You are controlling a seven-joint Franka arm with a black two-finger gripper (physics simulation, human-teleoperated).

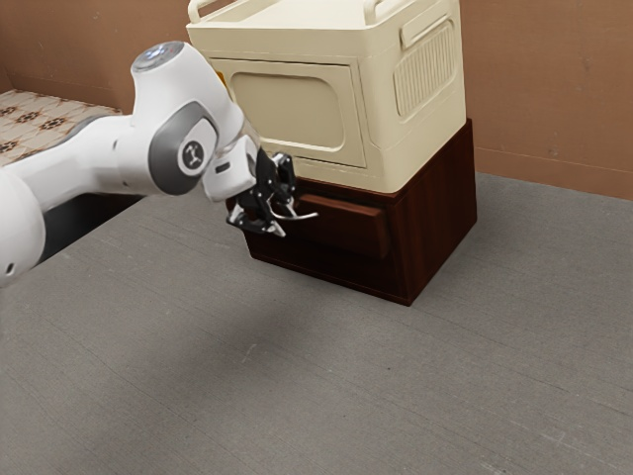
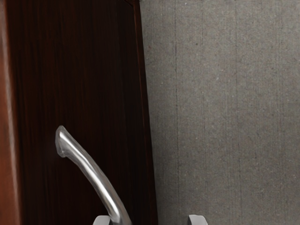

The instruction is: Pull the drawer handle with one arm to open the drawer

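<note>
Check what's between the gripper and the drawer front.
The metal handle. It curves out from the drawer front toward the gripper, whose fingers stand apart. Both the exterior and wrist views show it.

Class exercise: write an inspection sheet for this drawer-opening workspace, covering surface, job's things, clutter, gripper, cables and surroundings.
Surface: grey, with fine lines.
Job's things: dark brown cabinet; drawer front stands proud of its face; curved metal handle.
Clutter: cream unit resting on the cabinet.
Gripper: open, at the handle, not closed on it.
Cables: nothing seen.
Surroundings: brown walls; patterned tiles at the exterior view's left.
</note>
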